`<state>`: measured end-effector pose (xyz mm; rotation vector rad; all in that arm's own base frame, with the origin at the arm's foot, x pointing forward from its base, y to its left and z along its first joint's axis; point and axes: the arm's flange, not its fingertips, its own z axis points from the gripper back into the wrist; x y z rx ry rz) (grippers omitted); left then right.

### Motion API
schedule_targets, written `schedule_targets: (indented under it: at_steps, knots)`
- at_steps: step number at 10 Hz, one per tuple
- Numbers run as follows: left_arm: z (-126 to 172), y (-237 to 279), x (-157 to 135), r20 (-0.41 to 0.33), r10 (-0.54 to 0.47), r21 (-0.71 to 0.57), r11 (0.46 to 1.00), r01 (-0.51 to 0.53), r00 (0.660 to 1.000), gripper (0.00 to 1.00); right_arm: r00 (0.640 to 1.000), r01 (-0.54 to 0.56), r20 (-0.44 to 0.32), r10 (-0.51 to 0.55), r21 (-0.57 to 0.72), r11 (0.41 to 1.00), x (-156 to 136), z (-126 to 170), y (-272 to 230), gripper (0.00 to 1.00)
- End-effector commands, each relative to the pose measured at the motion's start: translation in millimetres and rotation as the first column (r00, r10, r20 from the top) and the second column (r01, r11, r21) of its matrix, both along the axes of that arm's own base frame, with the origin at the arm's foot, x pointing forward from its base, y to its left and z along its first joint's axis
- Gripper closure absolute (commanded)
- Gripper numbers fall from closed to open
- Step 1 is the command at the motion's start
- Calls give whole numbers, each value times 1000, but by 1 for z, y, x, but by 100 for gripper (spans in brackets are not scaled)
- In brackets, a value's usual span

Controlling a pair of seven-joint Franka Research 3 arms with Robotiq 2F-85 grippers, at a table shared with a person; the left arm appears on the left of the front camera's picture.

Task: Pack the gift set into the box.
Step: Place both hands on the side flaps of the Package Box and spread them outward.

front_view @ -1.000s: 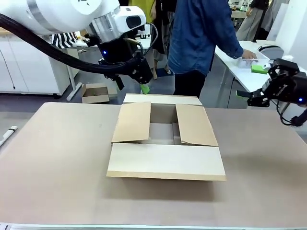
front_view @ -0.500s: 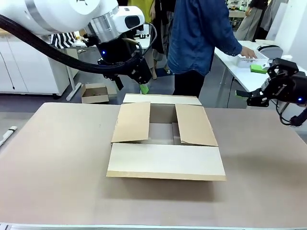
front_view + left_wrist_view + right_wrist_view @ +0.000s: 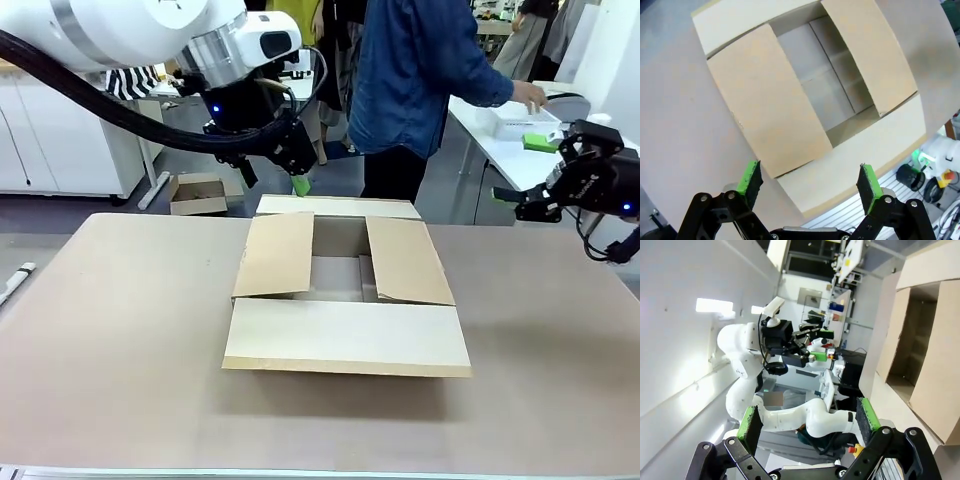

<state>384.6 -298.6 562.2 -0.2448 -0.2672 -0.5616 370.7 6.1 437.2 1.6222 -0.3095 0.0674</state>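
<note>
Left gripper (image 3: pixel 809 181) wide open above the cardboard box (image 3: pixel 345 335).
The white box (image 3: pixel 510 122) sits far right by the person's hand (image 3: pixel 530 95), nearer the right gripper (image 3: pixel 809 424), also wide open.

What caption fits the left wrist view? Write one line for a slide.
Left gripper, fingers wide open, hovers over the open cardboard box.

A small open carton (image 3: pixel 198 194) sits on the floor near white cabinets (image 3: pixel 65 150), beyond the table (image 3: pixel 100 350).
</note>
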Motion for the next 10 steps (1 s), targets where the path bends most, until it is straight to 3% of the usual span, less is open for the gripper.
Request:
schedule_targets:
  at_steps: [1,2,3,4,5,6,7,9,10]
  knots:
    - [16,17,-7,-16,-3,-123,992,1,1000,0,1000,10,-10,-9,28,1000,-2,3,3,0]
    - [16,17,-7,-16,-3,-123,992,1,1000,0,1000,10,-10,-9,28,1000,-2,3,3,0]
    - [6,3,-1,-7,-5,-33,999,4,1000,0,1000,10,-10,-9,28,1000,-2,3,3,0]
    - [-20,-42,-5,56,141,184,971,-149,988,0,1000,10,-10,-9,28,1000,-2,3,3,0]
    - [-47,-81,-8,76,165,293,939,-180,983,0,1000,10,-10,-9,28,1000,-2,3,3,0]
    - [-69,-109,-8,16,134,339,932,-132,991,0,1000,10,-10,-9,28,1000,-2,3,3,0]
    - [-85,-127,-4,20,145,369,919,-142,989,0,1000,10,-10,-9,28,1000,-2,3,3,0]
    - [-99,-142,11,90,270,409,868,-283,959,0,1000,10,-10,-9,28,1000,-2,3,3,0]
    - [-108,-118,-28,68,132,350,925,-148,989,0,1000,10,-10,-9,28,1000,-2,3,3,0]
